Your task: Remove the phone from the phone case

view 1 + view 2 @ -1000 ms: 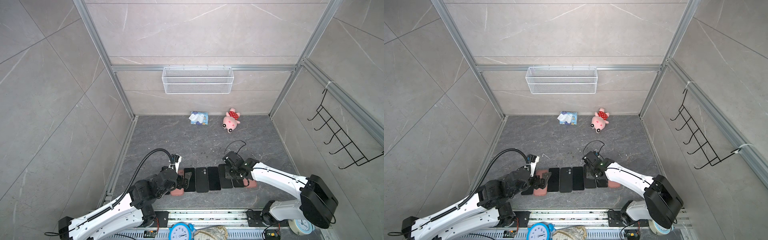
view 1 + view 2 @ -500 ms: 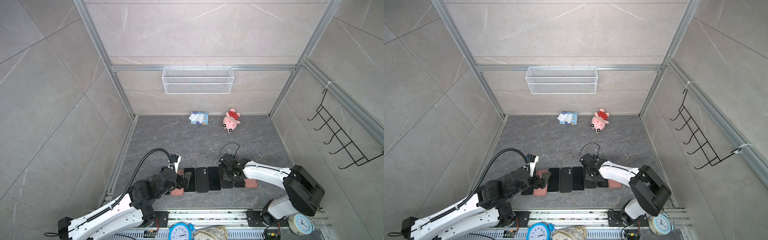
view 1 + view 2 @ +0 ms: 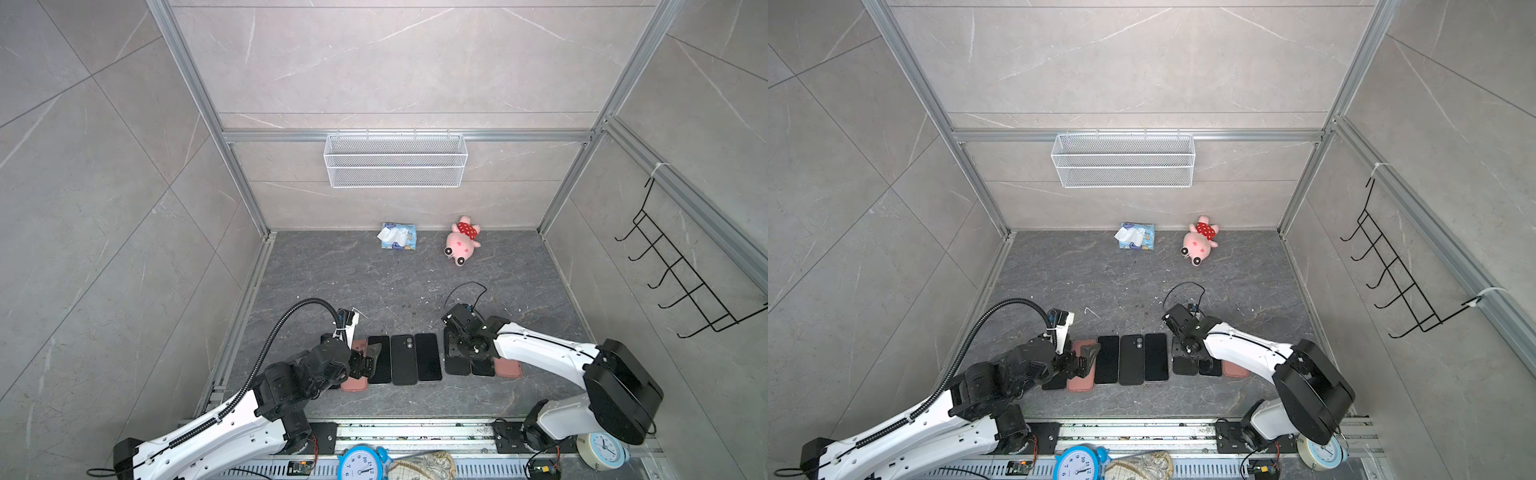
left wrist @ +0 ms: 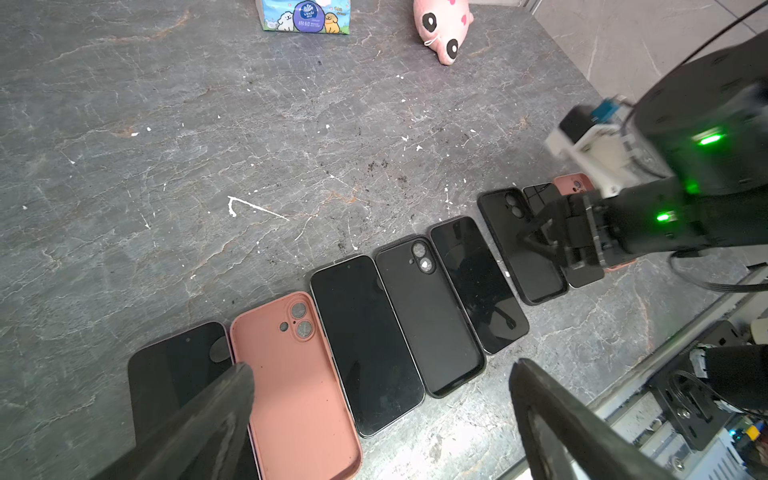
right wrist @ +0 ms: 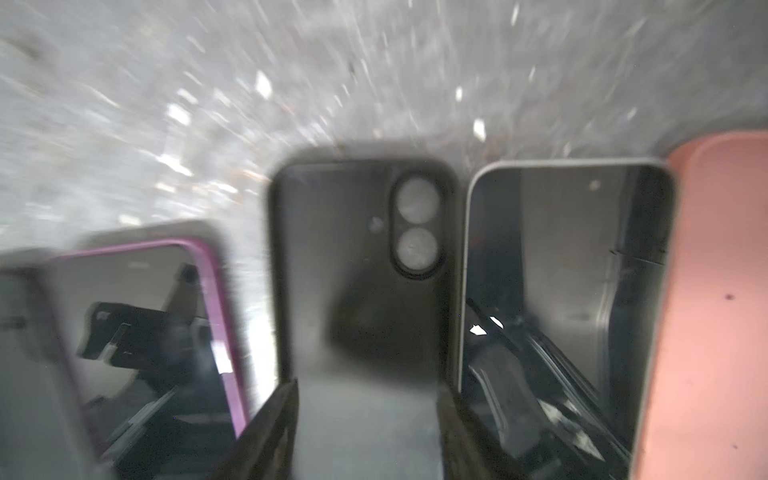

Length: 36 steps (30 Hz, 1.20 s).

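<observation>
A: Start at the left. What's in the row on the floor point(image 3: 374, 291)?
B: First the far-left phone point(image 4: 178, 365), screen up. Touching its side is the near pink case point(image 4: 291, 374), empty and inside up. Floor shows through the lens holes.
A: And the left gripper point(image 4: 382, 368)?
B: It hangs over that end of the row with its jaws spread wide. Nothing is between them.
A: Next.
B: By the front rail point(image 3: 415, 432) there's a blue alarm clock point(image 3: 1077, 465). 9, 10 and 11 read on the dial. In the row come the second phone point(image 4: 361, 345), the empty middle black case point(image 4: 428, 316), then the third phone point(image 4: 478, 286). That phone's rim shows purple in the right wrist view. At the back of the floor is a tissue pack point(image 4: 305, 14). Its round blue badge reads "Vinda", with a cartoon dog on either side. The smaller print is too fine to read.
A: Task item?
B: The right black case point(image 5: 357, 270) lies flat and empty, floor visible through the lens holes. The right gripper point(image 5: 366, 386) is low over its near end, jaws partway apart, tips inside the case's outline. I see no hold on it, though the view is blurred. The pale-rimmed phone point(image 5: 569, 270) is out of the case, screen up, just beside its right edge.
A: Remainder?
B: A plush pig point(image 3: 461, 241) at the back. The far pink case point(image 5: 719, 291) ends the row. There's also a white clock point(image 3: 602, 451), digits too small.
</observation>
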Tool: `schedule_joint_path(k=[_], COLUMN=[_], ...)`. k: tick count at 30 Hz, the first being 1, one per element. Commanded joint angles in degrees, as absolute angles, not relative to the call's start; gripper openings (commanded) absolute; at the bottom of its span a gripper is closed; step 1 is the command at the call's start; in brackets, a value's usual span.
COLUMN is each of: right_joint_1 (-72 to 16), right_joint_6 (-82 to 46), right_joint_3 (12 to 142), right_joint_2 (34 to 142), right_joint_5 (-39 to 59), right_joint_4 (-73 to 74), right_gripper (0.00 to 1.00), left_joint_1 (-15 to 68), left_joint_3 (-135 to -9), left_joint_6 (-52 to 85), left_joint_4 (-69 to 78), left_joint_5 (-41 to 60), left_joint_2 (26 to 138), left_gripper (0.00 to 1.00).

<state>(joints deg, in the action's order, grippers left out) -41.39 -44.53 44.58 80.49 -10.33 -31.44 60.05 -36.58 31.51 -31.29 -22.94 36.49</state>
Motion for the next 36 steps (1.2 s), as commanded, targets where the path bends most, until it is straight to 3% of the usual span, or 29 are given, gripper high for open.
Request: schedule_joint_path(k=[1, 6, 10, 16, 21, 25, 27, 29, 32, 33, 34, 36], right_joint_1=[-41.0, -32.4, -30.6, -26.4, -24.9, -24.2, -24.1, -21.9, -21.7, -21.7, -21.6, -21.7], right_joint_6=[-40.4, -37.0, -33.6, -22.0, -6.2, 4.3, 4.7, 4.2, 3.8, 2.9, 2.9, 4.2], right_joint_3=[45.5, 44.6, 42.3, 35.3, 31.1, 22.6, 19.9, 16.2, 15.4, 12.9, 10.8, 10.1], right_joint_2=[73.5, 67.0, 60.7, 67.0, 71.3, 74.0, 71.0, 71.2, 65.7, 65.2, 65.1, 63.0], right_joint_5=[-13.3, -13.0, -20.4, -33.0, -33.1, -31.6, -28.7, -26.9, -22.1, -24.1, -25.1, -22.8], right_joint_4=[-31.7, -32.1, -25.9, -4.9, 19.6, 42.9, 43.6, 53.8, 44.3, 49.4, 53.7, 46.9], right_gripper=[0.66, 0.75, 0.99, 0.99, 0.99, 1.00, 1.00, 1.00, 0.99, 1.00, 1.00, 1.00], left_joint_1=[59.6, 54.5, 40.1, 18.7, 4.7, 3.6, 3.4, 2.2, -0.1, -3.4, -4.8, -4.7], left_joint_3=[-35.2, -35.0, -32.7, -19.6, -15.6, -14.8, -14.5, -14.8, -21.1, -23.1, -22.4, -21.1], left_joint_6=[29.9, 25.1, 22.5, 11.7, 7.7, 3.2, 2.1, 0.1, -1.5, 1.0, 2.1, 1.3], left_joint_4=[-28.7, -24.2, -16.4, 14.1, 30.5, 40.9, 44.1, 48.8, 49.7, 42.4, 44.7, 48.1], left_joint_5=[-26.8, -26.6, -24.7, -29.2, -19.5, -18.7, -15.8, -15.0, -7.6, -2.7, -1.4, -1.1], left_joint_2=[35.8, 39.0, 43.3, 46.8, 55.2, 68.3, 70.3, 74.2, 86.1, 84.7, 84.9, 86.0], left_gripper=[0.98, 0.99, 0.99, 0.99, 0.99, 0.99, 0.99, 0.99, 0.99, 0.99, 0.99, 0.99])
